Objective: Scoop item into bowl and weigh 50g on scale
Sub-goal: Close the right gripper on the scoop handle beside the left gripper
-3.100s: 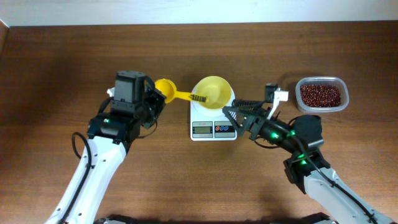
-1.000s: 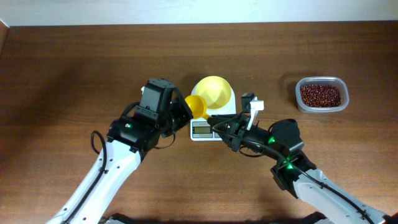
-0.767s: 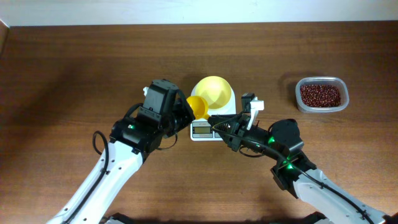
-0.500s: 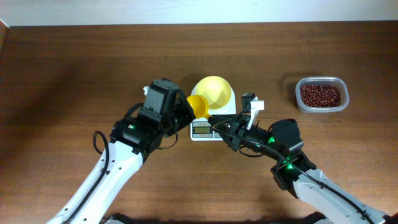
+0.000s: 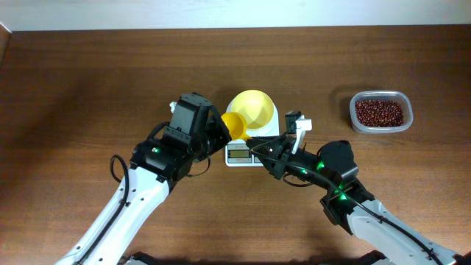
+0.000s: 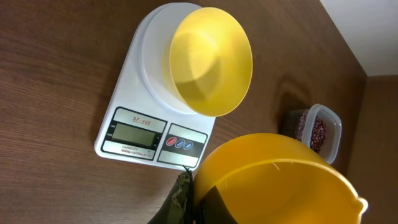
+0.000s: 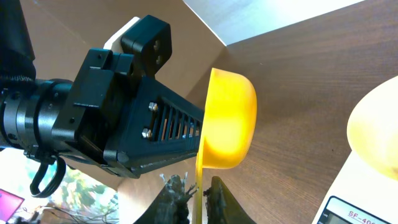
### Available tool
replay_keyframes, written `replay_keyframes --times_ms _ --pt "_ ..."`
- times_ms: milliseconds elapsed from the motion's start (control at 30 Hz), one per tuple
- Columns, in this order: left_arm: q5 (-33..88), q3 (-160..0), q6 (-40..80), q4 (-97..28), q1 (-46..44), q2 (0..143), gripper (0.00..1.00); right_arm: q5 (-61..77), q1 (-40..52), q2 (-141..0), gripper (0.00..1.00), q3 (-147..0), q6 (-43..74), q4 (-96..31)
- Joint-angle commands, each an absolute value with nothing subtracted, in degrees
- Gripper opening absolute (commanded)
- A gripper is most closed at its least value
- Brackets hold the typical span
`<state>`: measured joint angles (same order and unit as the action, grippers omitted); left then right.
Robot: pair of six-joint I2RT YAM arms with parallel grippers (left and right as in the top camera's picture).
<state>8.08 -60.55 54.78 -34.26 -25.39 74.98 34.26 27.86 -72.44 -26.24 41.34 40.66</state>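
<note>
My left gripper (image 5: 219, 135) is pressed shut on the yellow scoop (image 5: 233, 125), and my right gripper (image 7: 198, 190) is closing around its thin handle. The bowl (image 5: 254, 110) sits on the scale (image 5: 239, 153) just beyond both grippers. The beans (image 5: 379, 112) lie in their tub (image 5: 402, 99), well off to the right gripper's right.

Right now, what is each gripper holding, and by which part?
Both are on the yellow scoop: the left gripper pinches its cup's rim, and the right gripper has the handle between its fingers, not yet gripped.
</note>
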Motion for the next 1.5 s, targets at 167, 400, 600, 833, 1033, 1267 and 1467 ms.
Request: replay_keyframes --times_ms 167,400,600,833,1033,1267,1467 --pt "9.26 -61.43 53.89 -34.0 -26.26 74.35 0.0 33.78 28.6 -72.71 0.09 -26.7 40.91 40.73" --pt "9.26 -61.43 53.89 -34.2 -26.26 74.35 0.0 33.8 28.6 -72.71 0.04 -26.7 40.93 40.75" --pt "9.26 -61.43 53.89 -34.46 -26.26 74.35 0.0 33.78 28.6 -72.71 0.04 -26.7 40.93 40.95" --pt "9.21 -61.43 53.89 -34.63 -26.26 74.35 0.0 33.78 28.6 -72.71 0.11 -26.7 42.33 40.97" --pt "9.19 -61.43 53.89 -34.63 -26.26 74.35 0.0 33.78 28.49 -72.71 0.12 -26.7 44.05 41.19" --pt "9.19 -61.43 53.89 -34.63 -26.26 74.35 0.0 33.76 28.49 -72.71 0.12 -26.7 45.98 41.6" --pt "9.21 -61.43 53.89 -34.83 -26.26 74.35 0.0 32.97 28.49 -72.71 0.18 -26.7 45.98 41.58"
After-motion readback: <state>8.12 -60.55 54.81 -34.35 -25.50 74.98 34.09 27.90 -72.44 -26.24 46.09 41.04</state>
